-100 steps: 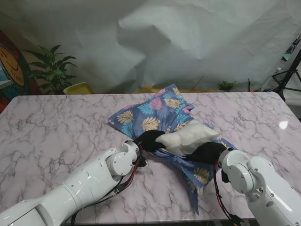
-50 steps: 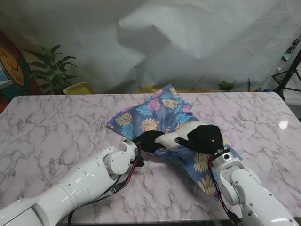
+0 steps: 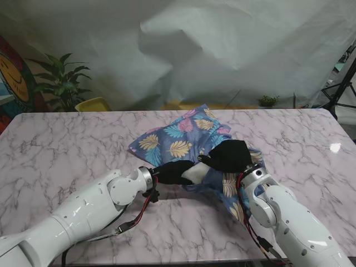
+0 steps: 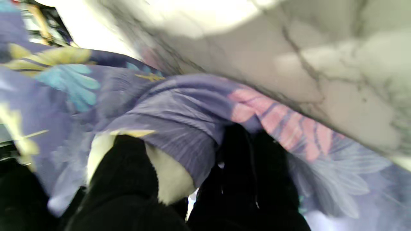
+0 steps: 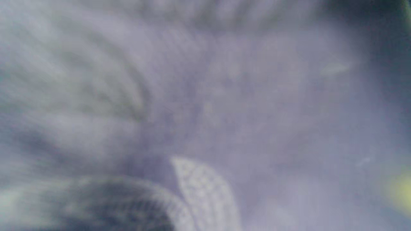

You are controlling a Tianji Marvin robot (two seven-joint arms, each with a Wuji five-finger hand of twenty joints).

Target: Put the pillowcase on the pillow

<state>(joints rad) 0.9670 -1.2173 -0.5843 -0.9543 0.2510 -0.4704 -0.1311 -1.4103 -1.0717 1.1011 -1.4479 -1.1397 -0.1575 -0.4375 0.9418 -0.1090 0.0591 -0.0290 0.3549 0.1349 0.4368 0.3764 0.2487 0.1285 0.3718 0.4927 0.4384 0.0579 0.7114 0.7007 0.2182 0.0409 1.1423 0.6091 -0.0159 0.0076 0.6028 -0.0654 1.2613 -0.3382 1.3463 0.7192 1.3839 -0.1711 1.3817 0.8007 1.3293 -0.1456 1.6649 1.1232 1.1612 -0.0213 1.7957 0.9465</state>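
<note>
Since a second ago the right hand [image 3: 231,154] has gone from the near edge of the pillow [image 3: 196,173] up and over it, and most of the white that showed then is now under cloth. Left to right on the marble desk [image 3: 67,150]: the left hand [image 3: 173,172] — black-gloved, fingers open at the pillow's near-left corner and the case [image 3: 178,136] hem, as its wrist view shows [image 4: 128,166]. Only a small white patch shows just right of that hand. Next, the right hand lies on top of the bulge, partly wrapped in blue leaf-print cloth; whether it grips anything I cannot tell — its wrist view is blurred fabric [image 5: 224,96].
</note>
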